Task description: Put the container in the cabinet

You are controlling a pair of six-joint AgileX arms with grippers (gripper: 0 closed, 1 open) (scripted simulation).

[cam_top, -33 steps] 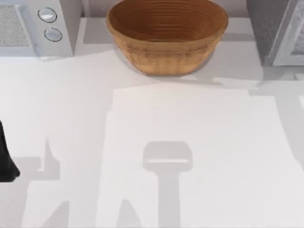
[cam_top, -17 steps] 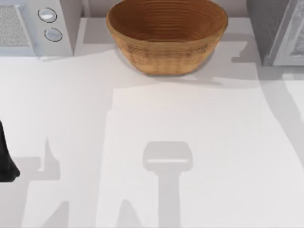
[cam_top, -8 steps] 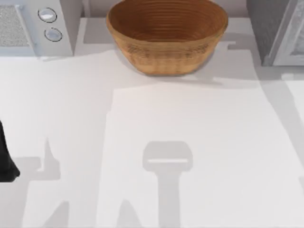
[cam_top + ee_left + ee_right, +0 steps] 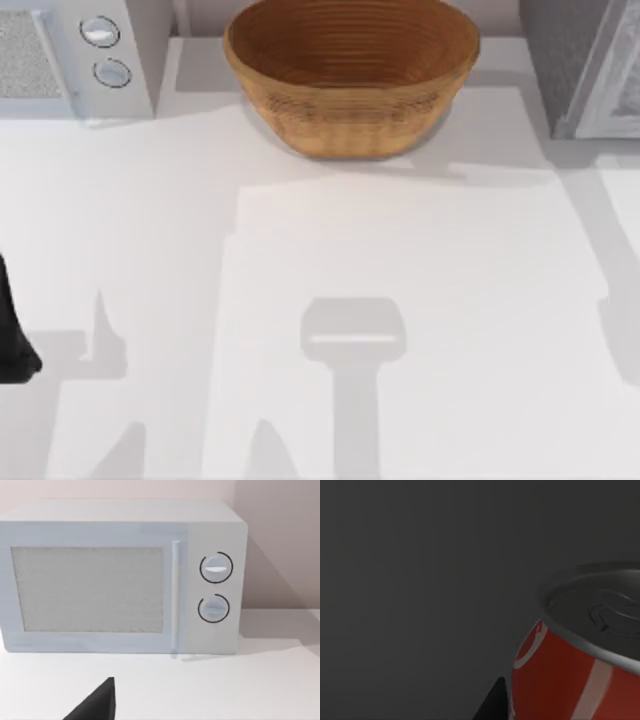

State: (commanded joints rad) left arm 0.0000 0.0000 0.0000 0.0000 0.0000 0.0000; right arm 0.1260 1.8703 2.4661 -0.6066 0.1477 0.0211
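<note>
Container (image 4: pixel 580 665): the red can with white marks and a silver top sits close against the right wrist camera, in front of a dark grey surface that I judge to be the inside or wall of the cabinet (image 4: pixel 585 70), which stands at the counter's (image 4: pixel 300 250) far right corner in the top view. I cannot tell whether the can rests on a cabinet shelf or hangs in the air.

Risks from here, as I judge them: letting go while the can is unsupported would drop it, and it may tip or roll out of the opening. Pushing further in blind could knock the can against the wall and skew it in the grasp.

A dark finger tip (image 4: pixel 492 702) of the right gripper shows just beside the can's side, but whether it presses the can, and how far apart the fingers stand, I cannot tell.

At the counter's left edge, the left arm (image 4: pixel 12 330) is parked, its wrist camera facing the microwave (image 4: pixel 120 575). A woven basket (image 4: pixel 350 75) stands at the back, between microwave and cabinet.
</note>
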